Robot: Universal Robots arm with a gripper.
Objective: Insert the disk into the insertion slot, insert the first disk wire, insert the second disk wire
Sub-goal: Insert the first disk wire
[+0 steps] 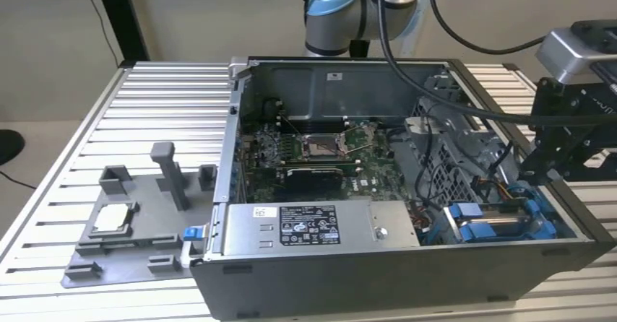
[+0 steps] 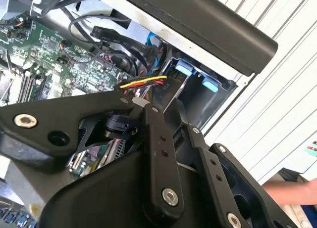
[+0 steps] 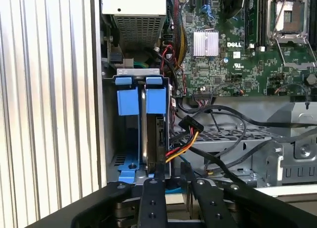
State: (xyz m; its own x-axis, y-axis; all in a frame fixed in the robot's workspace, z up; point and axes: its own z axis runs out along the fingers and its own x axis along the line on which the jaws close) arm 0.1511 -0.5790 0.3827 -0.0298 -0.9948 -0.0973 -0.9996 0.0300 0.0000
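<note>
First wrist view: risk of snagging the loose black cables [image 3: 233, 111] draped across the case [image 1: 386, 286] floor just beside the insertion slot [image 3: 130, 154], or of bending the black connector [image 3: 190, 124] on the yellow-and-red wires [image 3: 181, 149] if pushed in crooked. Could also knock the disk [image 3: 152, 139], standing on edge in its blue carrier [image 3: 156, 99] inside that slot at the case's corner, seemingly seated. Likely cause: tight clearance. Gripper [image 3: 173, 181] poised just outside that corner, aimed into the case along the disk's edge; spread, not pinching anything. Arm [image 1: 333, 8] rooted behind the case, wrist over its rim.
</note>
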